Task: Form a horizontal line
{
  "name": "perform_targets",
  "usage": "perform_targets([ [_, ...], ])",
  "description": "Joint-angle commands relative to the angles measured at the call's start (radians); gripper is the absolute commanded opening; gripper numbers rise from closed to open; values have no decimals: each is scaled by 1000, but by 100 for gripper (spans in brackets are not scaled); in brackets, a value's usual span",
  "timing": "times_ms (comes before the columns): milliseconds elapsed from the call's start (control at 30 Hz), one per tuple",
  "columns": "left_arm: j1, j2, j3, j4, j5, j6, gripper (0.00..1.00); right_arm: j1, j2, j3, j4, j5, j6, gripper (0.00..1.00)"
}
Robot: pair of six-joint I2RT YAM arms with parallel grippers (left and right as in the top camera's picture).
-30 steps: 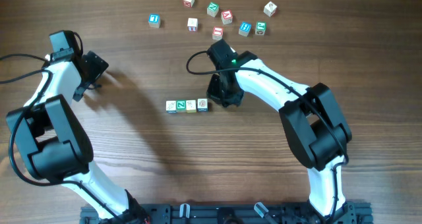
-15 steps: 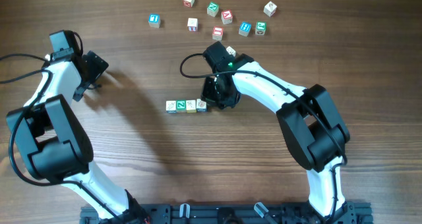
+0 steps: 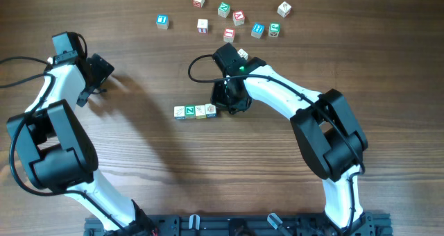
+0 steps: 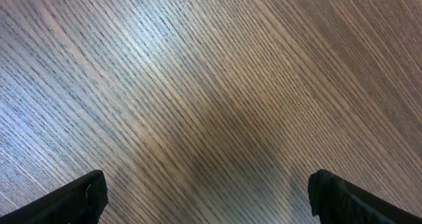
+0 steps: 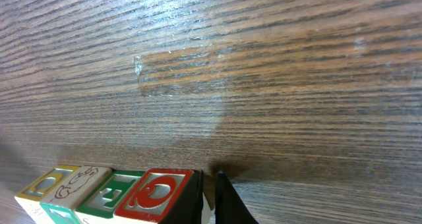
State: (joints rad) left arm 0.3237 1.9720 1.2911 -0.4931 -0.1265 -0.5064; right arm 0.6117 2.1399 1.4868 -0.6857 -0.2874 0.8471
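The horizontal line (image 3: pixel 195 111) is a short row of tiny letter cubes touching side to side near the table's middle. In the right wrist view the horizontal line (image 5: pixel 112 192) shows yellowish, white, green and red-framed tops at the bottom left. My right gripper (image 3: pixel 227 105) stands at the row's right end. Seen from its wrist, the right gripper (image 5: pixel 208 179) has its jaws nearly together with nothing gripped, and one finger rests against the red-framed end cube (image 5: pixel 161 191). My left gripper (image 3: pixel 94 82) is open and empty at the far left, and in its wrist view the left gripper (image 4: pixel 210 204) is over bare wood.
Several loose letter cubes lie scattered along the far edge, from a teal one (image 3: pixel 161 21) to a white one (image 3: pixel 284 9). Another pale cube (image 3: pixel 243 54) sits beside my right arm. A black cable loops by the right wrist (image 3: pixel 198 62).
My right gripper has slid left against the row's right end. The end cube has closed its small gap to the others. The left arm has not moved.
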Motion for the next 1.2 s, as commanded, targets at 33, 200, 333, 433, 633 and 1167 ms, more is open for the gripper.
perform_targets([
  [33,4,3,3,0,-6,5,100,6,13,-6,-3,18,-9,9],
  [200,4,3,3,0,-6,5,100,-22,13,-6,-24,53,-6,4],
  [333,4,3,3,0,-6,5,100,-162,13,-6,-37,49,-7,11],
  [433,4,3,3,0,-6,5,100,-262,13,-6,-43,24,-10,75],
  [633,4,3,3,0,-6,5,100,-299,13,-6,-54,24,-6,100],
  [1167,4,3,3,0,-6,5,100,-299,13,-6,194,25,-6,100],
])
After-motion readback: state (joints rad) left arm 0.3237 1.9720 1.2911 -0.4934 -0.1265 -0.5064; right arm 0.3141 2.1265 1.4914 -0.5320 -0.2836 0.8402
